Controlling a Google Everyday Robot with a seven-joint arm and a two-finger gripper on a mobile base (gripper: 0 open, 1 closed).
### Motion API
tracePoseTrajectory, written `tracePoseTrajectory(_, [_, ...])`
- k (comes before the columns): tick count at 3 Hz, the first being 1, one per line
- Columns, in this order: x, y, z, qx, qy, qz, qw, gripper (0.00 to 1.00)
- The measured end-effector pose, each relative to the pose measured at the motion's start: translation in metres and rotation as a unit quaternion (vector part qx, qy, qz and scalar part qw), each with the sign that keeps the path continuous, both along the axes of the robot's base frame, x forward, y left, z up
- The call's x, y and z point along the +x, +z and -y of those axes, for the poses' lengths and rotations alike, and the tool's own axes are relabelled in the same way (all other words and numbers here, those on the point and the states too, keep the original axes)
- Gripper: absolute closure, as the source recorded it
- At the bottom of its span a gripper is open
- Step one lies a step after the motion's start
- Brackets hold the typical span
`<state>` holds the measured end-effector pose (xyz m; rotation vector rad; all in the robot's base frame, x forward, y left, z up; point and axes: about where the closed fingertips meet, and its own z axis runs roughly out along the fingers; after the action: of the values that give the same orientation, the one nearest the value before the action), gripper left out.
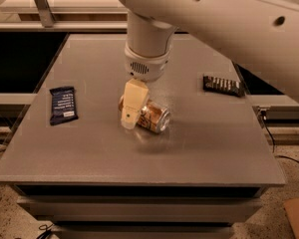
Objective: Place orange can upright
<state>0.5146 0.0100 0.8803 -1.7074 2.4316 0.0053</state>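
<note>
The orange can (154,117) lies on its side near the middle of the grey table (199,148), with one silver end facing front right. My gripper (131,117) hangs straight down from the white arm and sits at the can's left end, still above it. Its cream-coloured tip covers that end of the can. The part of the can behind the gripper is hidden.
A dark blue snack wrapper (63,104) lies flat at the table's left. A dark wrapper (223,85) lies at the right, near the edge. The big white arm (219,19) spans the upper right. A shelf (65,4) stands behind the table.
</note>
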Motion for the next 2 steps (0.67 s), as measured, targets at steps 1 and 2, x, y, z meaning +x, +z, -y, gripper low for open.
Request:
tracePoseTrajectory(1, [0.008,-0.019,-0.012,0.013,-0.020,-0.013,0.9996,0.00])
tracePoseTrajectory(2, [0.014,-0.034,-0.018,0.021,-0.048,-0.020,0.9984,0.00])
